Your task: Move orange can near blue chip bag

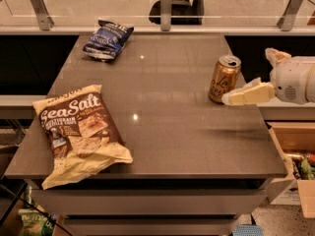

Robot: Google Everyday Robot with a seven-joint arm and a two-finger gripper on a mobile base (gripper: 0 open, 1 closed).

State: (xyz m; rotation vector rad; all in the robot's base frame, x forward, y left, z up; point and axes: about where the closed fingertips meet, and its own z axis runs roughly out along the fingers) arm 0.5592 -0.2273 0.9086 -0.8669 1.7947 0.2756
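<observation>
The orange can [224, 78] stands upright near the right edge of the grey table [167, 132]. The blue chip bag [108, 39] lies at the table's far left corner, well away from the can. My gripper [248, 76] comes in from the right at can height, open and empty. Its near cream finger [248, 95] reaches to the can's lower right side, and its far finger [273, 56] sticks up behind and to the right of the can. The can is not between the fingers.
A large brown and cream "Sea Salt" bag [76, 132] lies at the table's front left. A glass railing with metal posts [166, 6] runs behind the table. An open cardboard box [295, 156] with items sits on the floor at right.
</observation>
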